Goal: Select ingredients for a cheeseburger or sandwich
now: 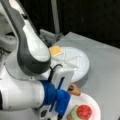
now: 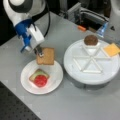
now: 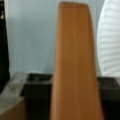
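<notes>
We see jaws of the blue-and-white gripper (image 2: 39, 53) clamp a brown toast square (image 2: 45, 56) above the white paper plate (image 2: 55, 75) | stack (image 2: 39, 78) of toast, lettuce, tomato built | cheese (image 2: 111, 49), patty (image 2: 90, 40) remain on tray (image 2: 75, 72).

Arm shell (image 1: 30, 47): glossy white with dark grey band.
Wrist collar (image 1: 56, 96): blue.
Cable (image 2: 47, 17): black, looping.
End effector (image 2: 40, 53): white body, dark fingers.

Arm (image 1: 27, 62) blocks most of toast square (image 1: 74, 90) in a front view; only corner shows beside white plate (image 1: 96, 105). Sandwich stack (image 1: 81, 112) cut by bottom edge there. Wrist view: toast fills middle, runs off bottom edge; dark jaws show on both sides of it. Patty hidden behind arm in same front view.
</notes>
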